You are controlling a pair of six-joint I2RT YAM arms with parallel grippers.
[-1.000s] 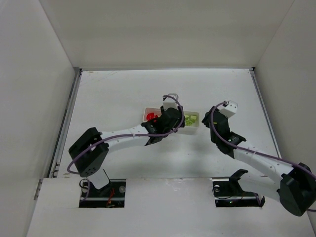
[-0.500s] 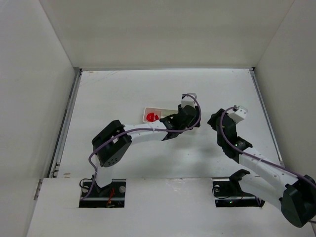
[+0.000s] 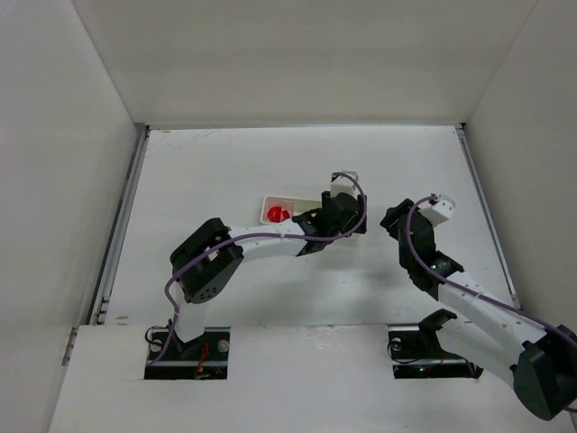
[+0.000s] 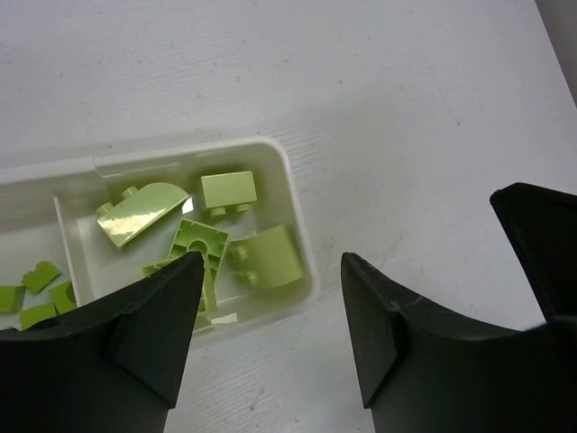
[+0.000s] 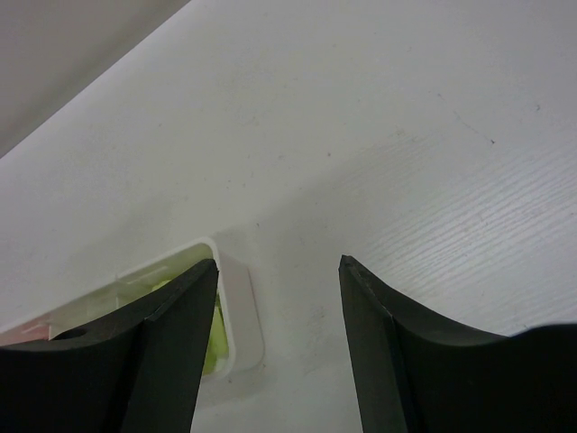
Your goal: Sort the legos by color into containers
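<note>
The red legos (image 3: 276,214) are seen in the left compartment of the tray (image 3: 287,199), whose long axis runs left to right across the white table (image 3: 207,171). The green legos (image 4: 212,239) lie in the right end compartment, directly below the left gripper (image 4: 268,271), jaws spread and empty. The right gripper (image 5: 278,271), likewise spread and empty, is positioned beyond that end; the left arm is judged nearer.
</note>
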